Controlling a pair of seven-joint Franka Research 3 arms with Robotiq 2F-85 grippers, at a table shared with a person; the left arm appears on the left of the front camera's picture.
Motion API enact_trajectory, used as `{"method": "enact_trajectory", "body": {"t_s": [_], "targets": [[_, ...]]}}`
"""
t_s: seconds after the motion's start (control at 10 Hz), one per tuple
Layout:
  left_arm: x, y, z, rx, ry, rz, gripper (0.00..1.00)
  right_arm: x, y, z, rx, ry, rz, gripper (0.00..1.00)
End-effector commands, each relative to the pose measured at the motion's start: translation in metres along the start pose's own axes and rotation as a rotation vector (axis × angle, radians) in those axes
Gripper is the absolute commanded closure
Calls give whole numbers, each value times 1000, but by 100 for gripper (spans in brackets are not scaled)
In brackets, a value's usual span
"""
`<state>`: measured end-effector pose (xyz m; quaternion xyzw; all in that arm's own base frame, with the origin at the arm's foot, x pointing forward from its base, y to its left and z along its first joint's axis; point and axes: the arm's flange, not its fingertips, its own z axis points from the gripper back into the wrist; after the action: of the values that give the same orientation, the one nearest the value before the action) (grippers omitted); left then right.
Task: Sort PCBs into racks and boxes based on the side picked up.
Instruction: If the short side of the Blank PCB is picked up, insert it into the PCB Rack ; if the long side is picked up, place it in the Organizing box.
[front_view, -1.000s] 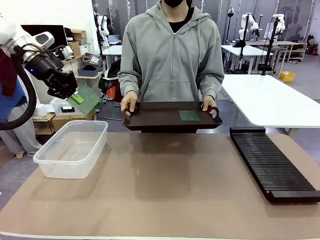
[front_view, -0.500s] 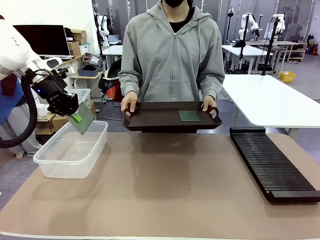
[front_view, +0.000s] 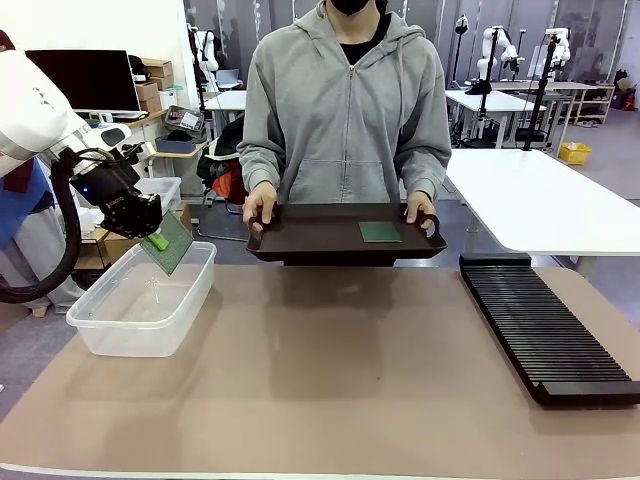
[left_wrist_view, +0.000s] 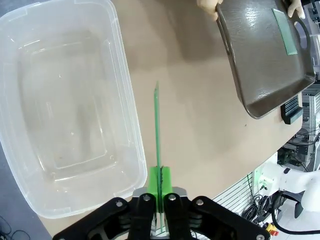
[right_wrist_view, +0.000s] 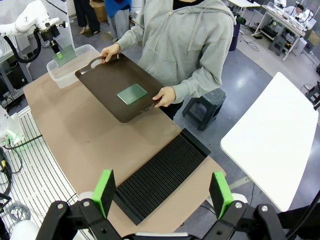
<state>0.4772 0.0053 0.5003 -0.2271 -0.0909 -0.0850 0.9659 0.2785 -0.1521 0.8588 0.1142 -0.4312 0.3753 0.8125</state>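
Note:
My left gripper (front_view: 153, 239) is shut on one PCB (front_view: 172, 243), a green board that hangs tilted over the far end of the clear box (front_view: 100, 325). In the left wrist view the PCB (left_wrist_view: 158, 125) stands edge-on between the green pads (left_wrist_view: 154, 181) of the left gripper (left_wrist_view: 160, 181), beside the rim of the box (left_wrist_view: 131, 120). A second PCB (front_view: 380, 232) lies on the dark brown tray (front_view: 310, 245) that the person holds in both hands. The black rack (front_view: 545, 330) lies at the right. My right gripper (right_wrist_view: 163, 194) is open high above the rack (right_wrist_view: 162, 177).
The person stands at the far side, holding the tray (right_wrist_view: 107, 75) level above the table's far edge. Brown table surface (front_view: 340, 370) stretches between box and rack. White tables and shelves stand beyond.
My left gripper has come down and slightly right with the PCB, from above the box to just over its far end. The tray and the person have stayed put.

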Motion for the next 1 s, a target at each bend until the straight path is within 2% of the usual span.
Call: {"method": "enact_trajectory", "body": {"t_s": [0.0, 0.3, 0.4, 0.6, 0.7, 0.9], "targets": [[-1, -1, 2, 10, -1, -2, 97, 0, 2, -1, 4, 0, 2, 0], [0, 0, 1, 0, -2, 1, 97, 0, 2, -1, 4, 0, 2, 0], [7, 8, 2, 85, -1, -30, 97, 0, 2, -1, 4, 0, 2, 0], [12, 19, -6, 188, -25, 5, 97, 0, 2, -1, 4, 0, 2, 0], [14, 25, -12, 215, -36, 20, 97, 0, 2, -1, 4, 0, 2, 0], [9, 41, -30, 194, -83, 37, 97, 0, 2, -1, 4, 0, 2, 0]]}}
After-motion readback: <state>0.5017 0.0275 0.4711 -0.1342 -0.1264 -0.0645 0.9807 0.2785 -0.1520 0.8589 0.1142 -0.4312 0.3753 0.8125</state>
